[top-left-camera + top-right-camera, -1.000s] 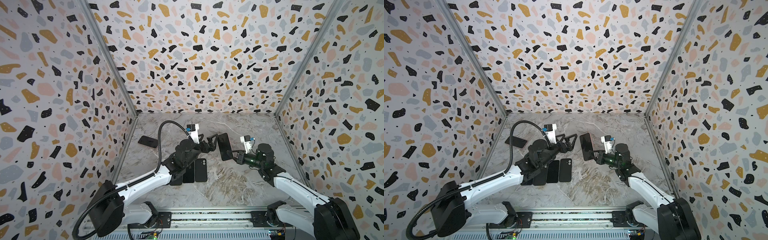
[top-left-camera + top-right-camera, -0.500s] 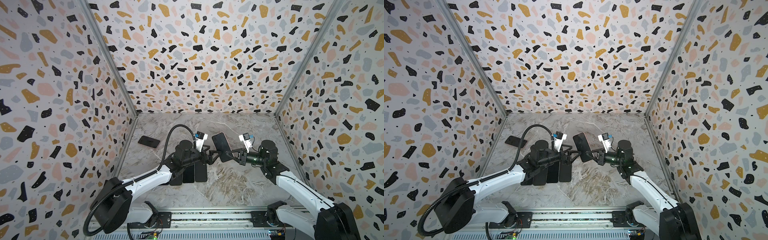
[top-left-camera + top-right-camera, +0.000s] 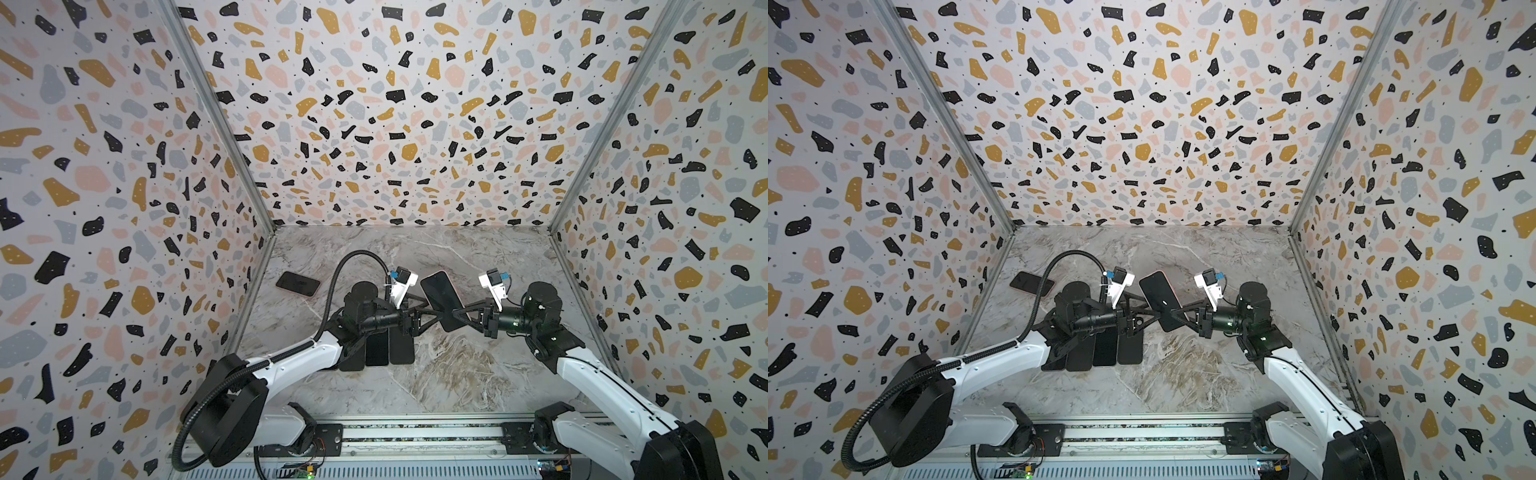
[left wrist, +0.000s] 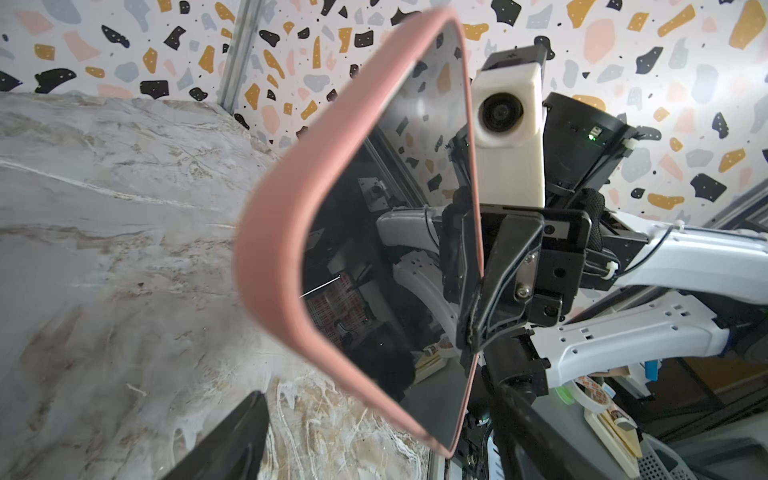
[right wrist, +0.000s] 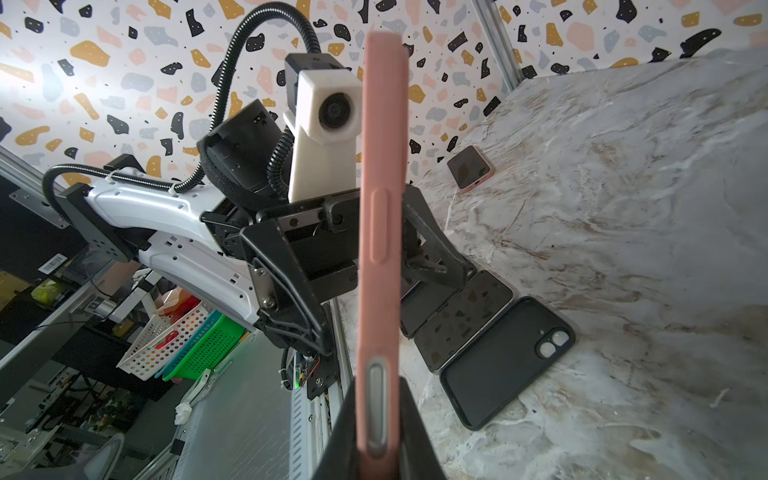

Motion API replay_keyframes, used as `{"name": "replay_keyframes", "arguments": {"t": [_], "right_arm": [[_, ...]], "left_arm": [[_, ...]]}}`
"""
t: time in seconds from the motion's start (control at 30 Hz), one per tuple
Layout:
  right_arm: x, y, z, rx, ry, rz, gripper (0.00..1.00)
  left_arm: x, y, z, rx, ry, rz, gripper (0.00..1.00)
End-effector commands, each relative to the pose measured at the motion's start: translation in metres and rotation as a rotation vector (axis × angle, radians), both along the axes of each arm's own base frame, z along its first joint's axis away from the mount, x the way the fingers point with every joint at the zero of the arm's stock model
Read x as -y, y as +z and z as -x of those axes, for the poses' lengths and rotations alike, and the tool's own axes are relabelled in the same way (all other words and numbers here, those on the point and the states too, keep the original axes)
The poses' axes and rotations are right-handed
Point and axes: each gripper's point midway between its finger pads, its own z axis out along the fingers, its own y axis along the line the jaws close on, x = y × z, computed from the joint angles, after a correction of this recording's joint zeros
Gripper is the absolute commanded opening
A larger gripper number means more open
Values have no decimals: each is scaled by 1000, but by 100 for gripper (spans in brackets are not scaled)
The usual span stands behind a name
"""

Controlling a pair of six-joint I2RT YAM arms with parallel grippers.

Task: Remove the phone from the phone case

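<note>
A phone (image 3: 440,295) with a dark screen (image 4: 395,249) sits in a pink phone case (image 4: 291,208) and is held up in the air, above the marble table, in both top views. My right gripper (image 5: 379,415) is shut on one long edge of the phone case (image 5: 380,208). From the opposite side my left gripper (image 3: 432,309) stands open, one finger on each side of the phone; its fingers (image 4: 241,440) do not touch it. In a top view the phone (image 3: 1158,297) hangs between the two wrists.
A second pink-cased phone (image 3: 298,283) lies near the left wall. A row of dark phones and cases (image 3: 390,345) lies under my left arm, the outermost an empty black case (image 5: 503,361). Patterned walls close three sides.
My left gripper has swung in and lowered until its jaws straddle the phone, and they have narrowed a little. The right gripper has tilted the phone slightly while keeping its hold.
</note>
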Motion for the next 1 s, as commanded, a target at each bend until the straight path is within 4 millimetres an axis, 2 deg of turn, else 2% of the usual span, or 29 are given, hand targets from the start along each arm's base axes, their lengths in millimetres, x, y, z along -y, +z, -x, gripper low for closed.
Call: {"name": "replay_keyframes", "arguments": {"t": [0.0,0.13,0.4,0.67,0.97], "right_arm": [[1,16,12,100,46,-23,0],[2,15,16,114,46,-25,0],[2,14,17,114,53,-26,0],[2,11,20,111,54,-27,0],[0,8,21,110,63,-26,0]], "left_arm": [[4,25,8,74,-67,58,74],[4,32,11,76,-84,84,68],[0,52,18,106,-93,137,67],[0,68,23,120,-120,182,53],[1,76,27,110,-142,228,35]]}}
